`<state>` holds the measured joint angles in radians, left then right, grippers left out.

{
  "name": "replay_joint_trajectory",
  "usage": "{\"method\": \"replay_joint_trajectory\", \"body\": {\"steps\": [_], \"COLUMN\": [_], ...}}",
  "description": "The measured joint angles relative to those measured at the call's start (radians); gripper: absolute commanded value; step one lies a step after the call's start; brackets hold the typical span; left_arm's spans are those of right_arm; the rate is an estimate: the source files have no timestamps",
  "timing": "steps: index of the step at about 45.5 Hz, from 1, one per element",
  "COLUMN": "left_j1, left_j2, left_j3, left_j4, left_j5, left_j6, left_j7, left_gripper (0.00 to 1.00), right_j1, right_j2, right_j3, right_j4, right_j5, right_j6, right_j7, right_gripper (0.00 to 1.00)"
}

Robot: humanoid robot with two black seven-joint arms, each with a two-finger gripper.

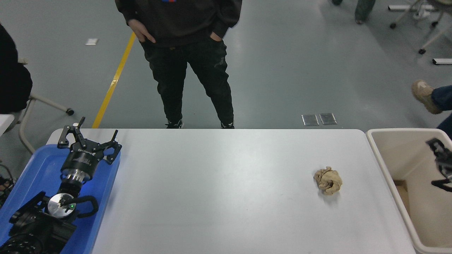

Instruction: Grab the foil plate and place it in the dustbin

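From my seat the white counter [219,197] takes up most of the view: a smooth, matte rectangular slab with rounded far corners, and broad bare surface across its middle and near side. Butted against its right edge is the dustbin [378,162], a beige plastic tub with a thick rounded rim and plain, smooth inner walls; a brownish patch lies on its floor near the left wall. I cannot see the foil plate anywhere on the counter, and no silver shows in the part of the bin that I can see.

At the left, overlapping the counter's corner, sits a blue plastic tray [39,165] with a raised, rounded lip. My left arm is parked over it, and the left hand [90,139] rests at the tray's far end with its black fingers spread apart, holding nothing.

A person in dark trousers and a dark top stands at the far edge [190,60], hands at the pockets, feet just beyond the counter.

My right hand [441,160] comes in at the right edge, above the bin's interior and blurred; only part of it shows, and I cannot tell whether it is released or clenched.

The smallest item is a crumpled brown paper ball [328,180], creased and lumpy, alone on the counter's right part, near the bin but apart from its rim.
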<state>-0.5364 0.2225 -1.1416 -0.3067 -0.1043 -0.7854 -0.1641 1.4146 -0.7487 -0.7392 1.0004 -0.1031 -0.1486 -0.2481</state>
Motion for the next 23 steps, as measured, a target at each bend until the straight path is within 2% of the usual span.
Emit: {"method": "replay_joint_trajectory", "body": {"steps": [10,23], "left_j1": [0.0,0.001], "left_j2": [0.0,0.0], "left_j3": [0.0,0.0], "left_j4": [0.0,0.0], "left_j5": [0.0,0.0], "left_j6": [0.0,0.0], "left_j7": [0.0,0.0], "left_gripper": [0.99,0.99], "right_j1": [0.363,0.674], "right_j2": [0.066,0.265], "right_j3": [-0.192,-0.299], "right_j4": [0.231,0.469], "right_j5": [-0.024,0.011], "right_j6": [0.287,0.637], "right_j7": [0.0,0.003], "right_gripper": [1.0,1.0]}}
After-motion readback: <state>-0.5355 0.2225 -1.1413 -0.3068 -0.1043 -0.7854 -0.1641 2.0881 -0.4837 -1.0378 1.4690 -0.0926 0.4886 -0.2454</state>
